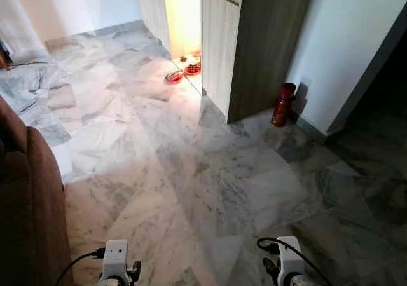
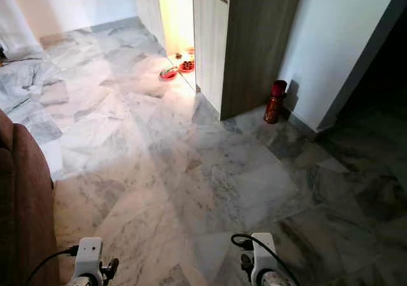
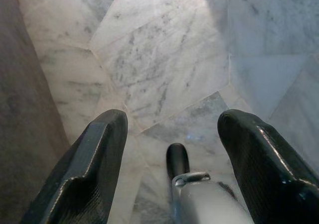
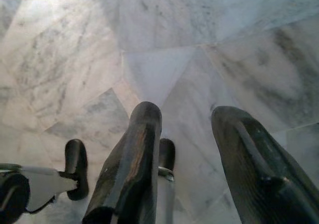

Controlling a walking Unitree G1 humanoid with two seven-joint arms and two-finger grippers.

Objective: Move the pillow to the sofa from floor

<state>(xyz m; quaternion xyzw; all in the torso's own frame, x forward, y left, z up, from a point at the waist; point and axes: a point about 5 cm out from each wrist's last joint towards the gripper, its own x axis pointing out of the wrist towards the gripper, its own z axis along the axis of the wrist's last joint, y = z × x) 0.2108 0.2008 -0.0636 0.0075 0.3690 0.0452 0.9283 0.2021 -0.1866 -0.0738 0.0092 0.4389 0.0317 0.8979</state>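
Red bowls [image 1: 183, 70] far ahead of both grippers by cabinet [image 1: 254, 44] (contents unclear). Left gripper [image 3: 169, 159] and right gripper [image 4: 184, 154] hang spread, empty, over marble floor [image 1: 191, 171]; sofa [image 1: 25, 197] just beside left gripper.

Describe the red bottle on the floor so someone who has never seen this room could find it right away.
Start at the tall wooden cabinet standing on the marble floor. Just past its right side, where it meets the white wall, a red bottle stands upright on the floor. Unlike the low red dishes at the cabinet's lit opening, it is tall, narrow and alone.
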